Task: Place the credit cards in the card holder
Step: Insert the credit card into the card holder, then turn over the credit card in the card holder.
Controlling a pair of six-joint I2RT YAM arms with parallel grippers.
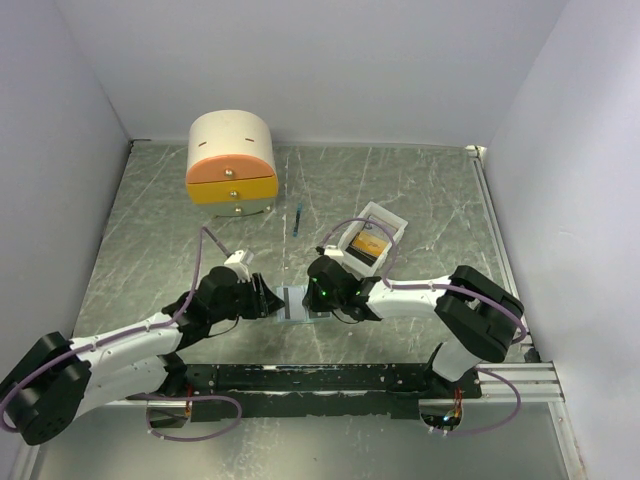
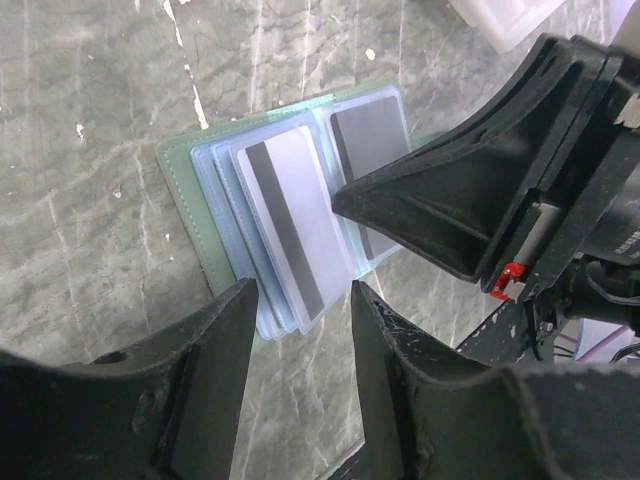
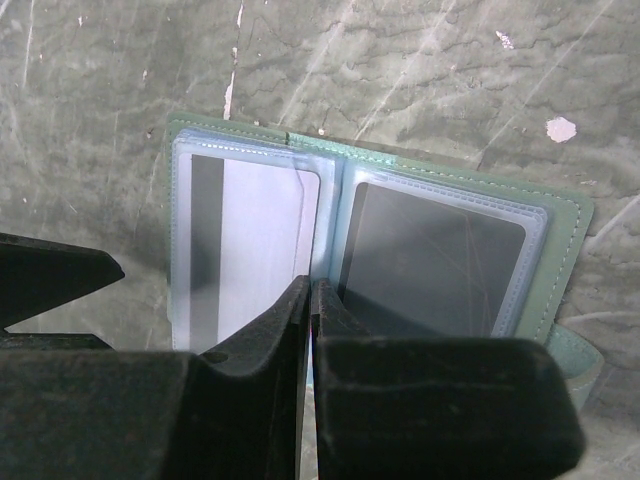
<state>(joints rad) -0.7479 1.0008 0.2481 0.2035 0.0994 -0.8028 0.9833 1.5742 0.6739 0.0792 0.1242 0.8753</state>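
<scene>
The card holder lies open on the table, a green cover with clear blue sleeves, and shows in the top view as the card holder between both grippers. A dark credit card sits in its right sleeve. A pale card with a dark stripe sits in the left sleeve. My right gripper is shut, its tips down on the holder's spine. My left gripper is open, and the sleeves' near edge shows between its fingertips. Another gold-yellow credit card lies in the white tray.
The white tray stands just behind the right gripper. A cream-and-orange drawer box is at the back left. A thin blue stick lies between them. The black base rail runs along the near edge.
</scene>
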